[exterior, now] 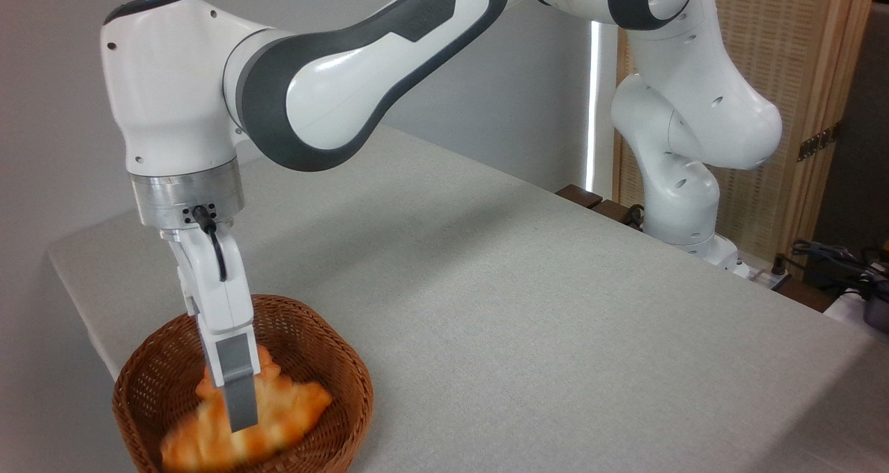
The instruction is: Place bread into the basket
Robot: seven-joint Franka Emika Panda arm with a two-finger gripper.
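grey table [528,306], wooden screen [799,63] — cables [833,261]

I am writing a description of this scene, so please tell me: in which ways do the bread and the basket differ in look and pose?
The bread is golden-orange with a smooth, lumpy surface; the basket is reddish-brown woven wicker. The bread is long with a pointed end, while the basket is round and hollow. The bread lies inside, partly blurred, with the gripper at it; the basket sits directly on the table. Both have warm brownish tones.
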